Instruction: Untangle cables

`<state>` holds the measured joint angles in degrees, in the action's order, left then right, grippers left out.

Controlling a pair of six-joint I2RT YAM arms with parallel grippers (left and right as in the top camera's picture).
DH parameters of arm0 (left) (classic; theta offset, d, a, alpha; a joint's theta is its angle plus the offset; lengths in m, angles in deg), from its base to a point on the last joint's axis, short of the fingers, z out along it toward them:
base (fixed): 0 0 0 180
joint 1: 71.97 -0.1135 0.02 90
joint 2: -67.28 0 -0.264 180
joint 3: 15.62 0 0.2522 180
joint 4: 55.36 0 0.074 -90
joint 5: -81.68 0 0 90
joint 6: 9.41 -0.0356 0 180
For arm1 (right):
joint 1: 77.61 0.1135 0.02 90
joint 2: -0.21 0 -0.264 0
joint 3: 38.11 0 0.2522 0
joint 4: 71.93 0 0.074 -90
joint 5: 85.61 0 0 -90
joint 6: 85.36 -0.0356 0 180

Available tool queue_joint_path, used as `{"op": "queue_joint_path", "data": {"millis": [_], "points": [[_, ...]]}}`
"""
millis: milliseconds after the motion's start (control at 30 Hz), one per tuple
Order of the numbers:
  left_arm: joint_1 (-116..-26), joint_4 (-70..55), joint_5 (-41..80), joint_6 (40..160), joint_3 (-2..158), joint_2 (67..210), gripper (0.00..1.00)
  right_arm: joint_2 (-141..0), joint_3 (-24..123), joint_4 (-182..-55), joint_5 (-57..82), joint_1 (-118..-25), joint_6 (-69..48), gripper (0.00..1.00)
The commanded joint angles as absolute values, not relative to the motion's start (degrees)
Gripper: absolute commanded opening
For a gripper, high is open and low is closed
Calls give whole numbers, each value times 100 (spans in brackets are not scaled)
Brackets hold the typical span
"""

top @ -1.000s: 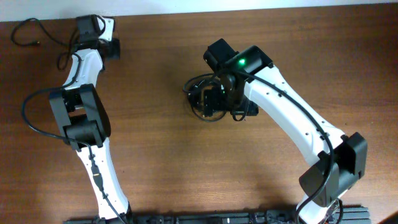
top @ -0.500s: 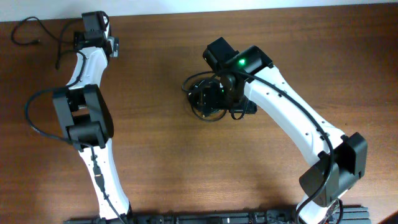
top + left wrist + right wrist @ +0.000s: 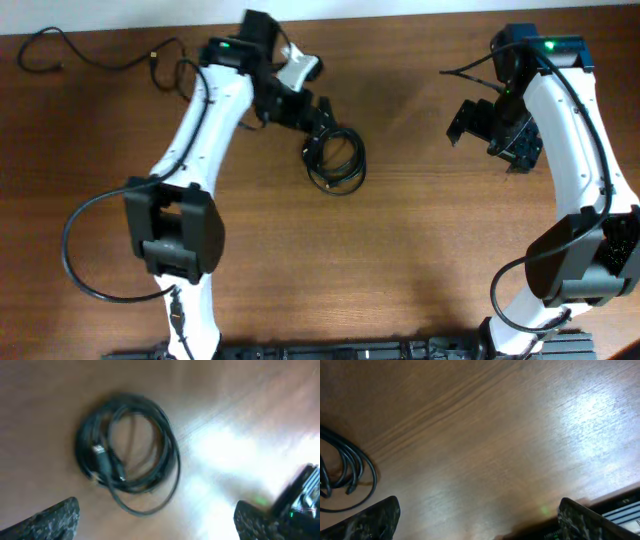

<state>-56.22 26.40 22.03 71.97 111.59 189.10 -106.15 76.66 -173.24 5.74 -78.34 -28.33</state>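
Since the right end effector [image 3: 490,135] has pulled off to 2 o'clock, released and empty, the left end effector [image 3: 318,120], likewise released, now hovers at the coiled cables [image 3: 336,160] near table [image 3: 420,250] centre. One loose cable [image 3: 90,55] lies at 10 o'clock. Judgement: left arm takes over, and the coil remains bundled.
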Motion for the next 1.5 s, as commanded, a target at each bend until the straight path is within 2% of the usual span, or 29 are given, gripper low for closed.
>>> {"op": "queue_joint_path", "data": {"millis": [0,33,100,133,167,333,433,467,633,733,1000,1067,1100,1167,1267,1367,1467], "points": [[-4949,3123,1132,6864,11148,18961,99,-10602,7631,-17329,519,-7839,-2860,98],[-4752,3204,560,6764,11144,18965,99,-10602,7631,-17329,519,-7839,-2860,98],[-4540,3215,160,6679,11144,19007,99,-10602,7631,-17329,519,-7839,-2860,98],[-4473,3213,129,6681,11144,19081,98,-10602,7631,-17329,519,-7839,-2860,98],[-4420,3228,129,6681,11144,19212,91,-10602,7631,-17329,521,-7839,-2860,98],[-4123,3182,431,6681,11144,19780,86,-10602,7631,-17329,521,-7839,-2860,98],[-4073,2931,431,6685,11144,20040,72,-10602,7631,-17329,519,-7839,-2860,98],[-4073,2809,431,6683,11144,20115,64,-10602,7631,-17329,521,-7839,-2860,98],[-4073,2590,420,6683,11144,20143,54,-10602,7631,-17329,519,-7839,-2860,98],[-4073,2468,127,6698,11144,20148,41,-10602,7631,-17329,519,-7839,-2860,98],[-4073,2444,127,6836,11144,20329,34,-10602,7631,-17329,521,-7839,-2860,98],[-4073,2444,125,6948,11151,20322,20,-10602,7631,-17329,521,-7839,-2860,98],[-4073,2444,122,6993,11188,20322,19,-10602,7631,-17329,519,-7839,-2860,98],[-4073,2717,127,7092,11568,20292,0,-10602,7631,-17329,519,-7839,-2860,98],[-4073,3670,127,7275,12860,20224,0,-10602,7631,-17329,521,-7839,-2860,98],[-4073,4695,127,7426,14975,20213,0,-10602,7631,-17329,521,-7839,-2860,98],[-4075,5093,127,7717,16641,20213,0,-10602,7631,-17329,519,-7839,-2860,98]]}}
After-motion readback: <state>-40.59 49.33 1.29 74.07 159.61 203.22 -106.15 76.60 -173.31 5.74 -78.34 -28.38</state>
